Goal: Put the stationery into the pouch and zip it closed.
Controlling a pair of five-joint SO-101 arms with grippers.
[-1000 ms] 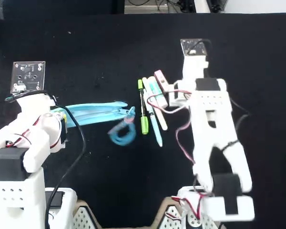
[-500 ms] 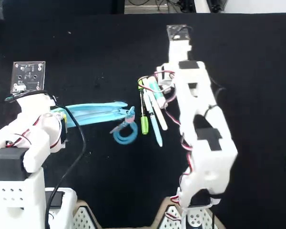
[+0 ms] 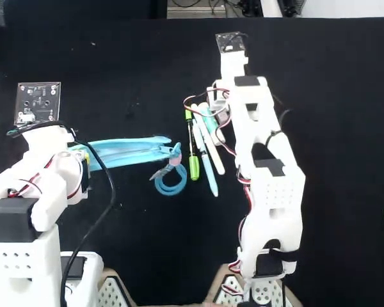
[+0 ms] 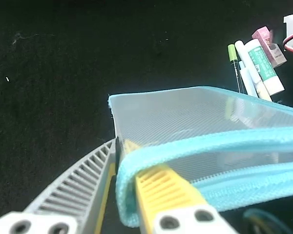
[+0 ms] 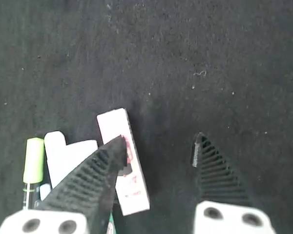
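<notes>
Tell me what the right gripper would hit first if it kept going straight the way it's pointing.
Probably the pink block: the open right gripper has one finger over its edge and the other over bare table. Depth is hard to judge.

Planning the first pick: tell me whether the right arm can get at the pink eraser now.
Probably yes: the right gripper hangs open right over the pink eraser, nothing on top; the white stick lies close beside it.
</notes>
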